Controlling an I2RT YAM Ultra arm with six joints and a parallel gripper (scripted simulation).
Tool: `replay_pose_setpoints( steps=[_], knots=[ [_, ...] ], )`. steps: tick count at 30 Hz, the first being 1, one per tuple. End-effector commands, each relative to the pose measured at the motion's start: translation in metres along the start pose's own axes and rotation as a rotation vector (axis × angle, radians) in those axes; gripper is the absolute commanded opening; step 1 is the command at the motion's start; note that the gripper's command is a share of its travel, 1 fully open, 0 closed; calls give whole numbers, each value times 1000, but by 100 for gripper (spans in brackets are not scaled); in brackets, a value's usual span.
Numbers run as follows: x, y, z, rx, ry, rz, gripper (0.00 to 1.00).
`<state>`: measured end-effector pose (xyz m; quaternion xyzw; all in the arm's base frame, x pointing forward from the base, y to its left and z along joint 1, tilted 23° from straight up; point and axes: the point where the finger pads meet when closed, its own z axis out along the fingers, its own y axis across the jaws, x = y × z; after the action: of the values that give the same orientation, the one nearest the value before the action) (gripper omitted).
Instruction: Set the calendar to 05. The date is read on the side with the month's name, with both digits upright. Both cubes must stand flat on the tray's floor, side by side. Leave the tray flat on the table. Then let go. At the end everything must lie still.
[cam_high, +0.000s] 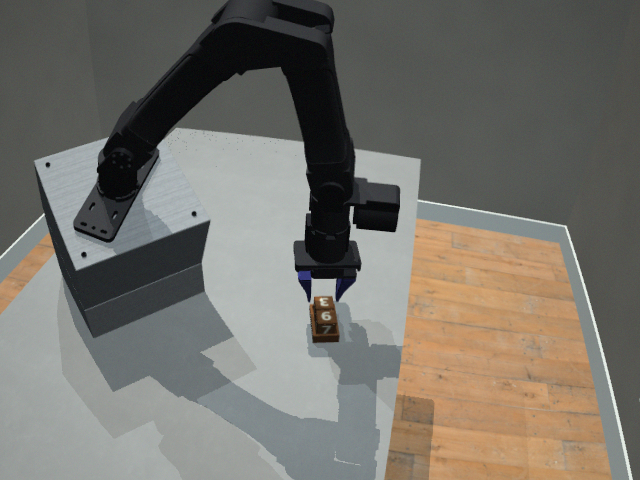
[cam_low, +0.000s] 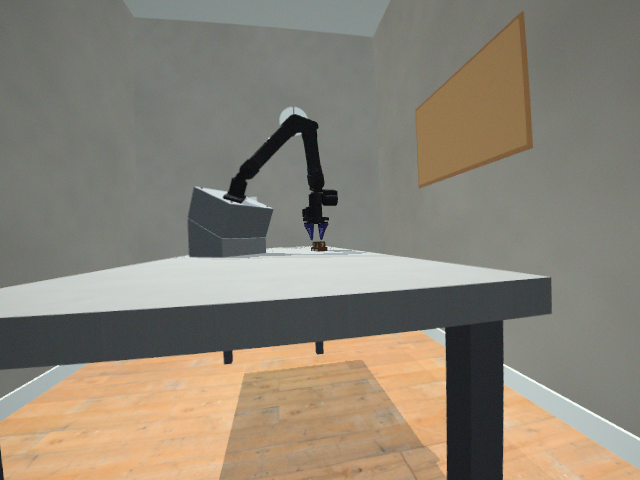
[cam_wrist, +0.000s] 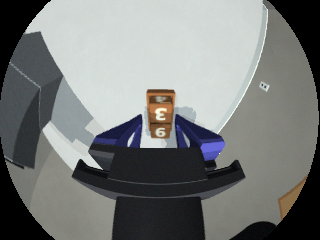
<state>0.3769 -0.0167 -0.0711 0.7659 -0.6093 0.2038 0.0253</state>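
Observation:
The brown tray (cam_high: 325, 338) (cam_low: 318, 249) (cam_wrist: 160, 91) stands on the table. Two brown cubes are in it, one behind the other in the top view. The far cube (cam_high: 324, 302) (cam_wrist: 160, 114) shows an upside-down 3 upward. The near cube (cam_high: 326, 315) (cam_wrist: 160, 132) shows a 6 or 9 upward and a shaded 7 toward the top camera. Small marks on the tray's left wall are unreadable; I cannot tell the date or exactly how flat the cubes sit. My gripper (cam_high: 324, 299) (cam_low: 316, 238) (cam_wrist: 158, 118) is partly open and empty, fingertips just above the cubes, one on each side.
The grey arm pedestal (cam_high: 149, 258) (cam_low: 230, 224) (cam_wrist: 30, 100) stands left of the tray. The table's right edge lies a little right of the tray in the top view. The arm's shadow falls around the tray and toward the front. A cork board (cam_low: 473, 103) hangs on the right wall.

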Motion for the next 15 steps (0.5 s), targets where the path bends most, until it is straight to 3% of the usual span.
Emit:
replay_pose_setpoints(
  steps=[1,15],
  knots=[
    [-3,-7,-4,18,-12,-2,47],
    [-5,-10,-4,18,-12,-2,47]
  ],
)
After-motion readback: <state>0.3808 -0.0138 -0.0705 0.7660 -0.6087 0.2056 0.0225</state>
